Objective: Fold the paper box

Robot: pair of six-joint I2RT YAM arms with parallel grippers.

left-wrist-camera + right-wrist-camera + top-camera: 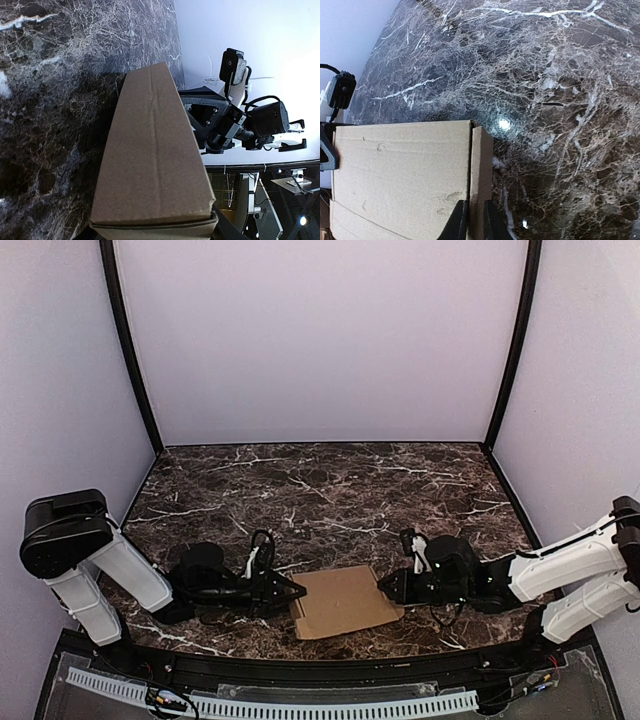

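1. Clamps right pincer on a side flap of the paper box; left pincer at opposite end, grip unclear.
2. Held up near front edge of dark, white-veined marble table.
3. Pale lilac walls around, black corner posts.

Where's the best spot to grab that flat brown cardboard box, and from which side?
I'd pinch the narrow side flap on the flat brown cardboard box, coming in low from the right. It is held up off the dark marble table, and probably only thin edges fit between fingers. The right gripper has its fingers either side of that flap.
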